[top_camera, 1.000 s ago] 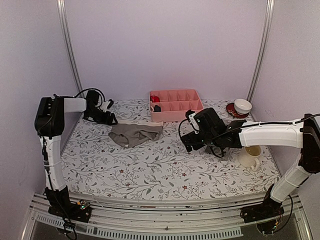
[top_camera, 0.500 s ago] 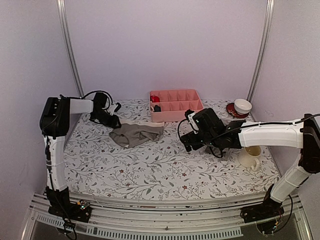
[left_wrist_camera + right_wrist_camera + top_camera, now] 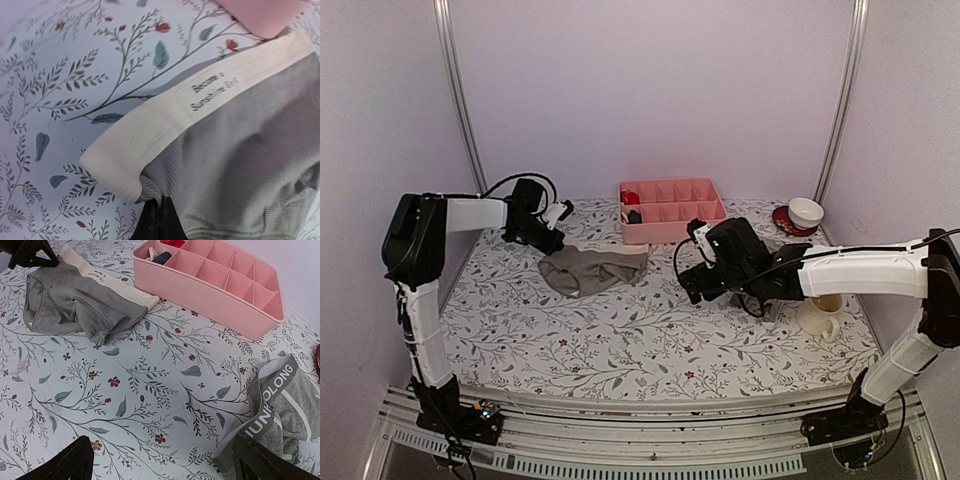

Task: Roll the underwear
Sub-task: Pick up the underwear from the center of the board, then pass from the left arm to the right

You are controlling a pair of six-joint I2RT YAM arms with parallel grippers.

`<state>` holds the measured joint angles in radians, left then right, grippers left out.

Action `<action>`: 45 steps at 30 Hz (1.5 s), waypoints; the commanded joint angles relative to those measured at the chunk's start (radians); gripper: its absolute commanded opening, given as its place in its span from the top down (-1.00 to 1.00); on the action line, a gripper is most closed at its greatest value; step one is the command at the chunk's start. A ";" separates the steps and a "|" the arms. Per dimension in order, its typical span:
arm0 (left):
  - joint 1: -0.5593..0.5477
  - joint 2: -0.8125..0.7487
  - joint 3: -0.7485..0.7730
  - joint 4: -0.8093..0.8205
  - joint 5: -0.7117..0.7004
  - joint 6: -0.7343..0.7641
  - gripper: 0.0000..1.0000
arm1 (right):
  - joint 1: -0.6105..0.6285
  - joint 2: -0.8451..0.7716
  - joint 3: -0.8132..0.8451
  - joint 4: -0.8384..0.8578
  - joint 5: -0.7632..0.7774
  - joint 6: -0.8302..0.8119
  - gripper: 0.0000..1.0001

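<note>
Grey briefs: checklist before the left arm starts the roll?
1. Grip: left gripper shut on grey briefs near the waistband corner: ok.
2. Lay: briefs flat for rolling: not ok, bunched and folded over.
3. Other arm: right gripper open, off all cloth: ok.
4. Clearance: waistband's far end free of pink tray: cannot tell, they lie very close.
5. Spacing: boxer-briefs apart from the briefs: ok.
</note>
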<state>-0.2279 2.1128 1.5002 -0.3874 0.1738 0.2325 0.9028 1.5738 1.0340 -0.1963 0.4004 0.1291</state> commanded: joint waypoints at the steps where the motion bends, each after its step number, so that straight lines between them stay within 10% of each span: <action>1: -0.133 -0.281 -0.171 0.158 -0.023 0.200 1.00 | 0.027 -0.099 -0.066 0.150 -0.115 -0.068 -0.98; 14: -0.435 -0.878 -0.739 0.378 0.137 0.645 1.00 | 0.081 -0.403 -0.454 0.672 -0.679 -0.466 -0.98; 27: -0.557 -0.963 -0.887 0.414 0.167 0.692 1.00 | 0.187 -0.115 -0.447 0.974 -0.627 -0.548 -0.98; 45: -0.612 -0.997 -0.932 0.440 0.154 0.676 1.00 | 0.235 0.196 -0.147 0.866 -0.538 -0.442 -0.33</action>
<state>-0.8249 1.1355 0.5865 0.0189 0.3244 0.9131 1.1324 1.7412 0.8597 0.7071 -0.1452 -0.3721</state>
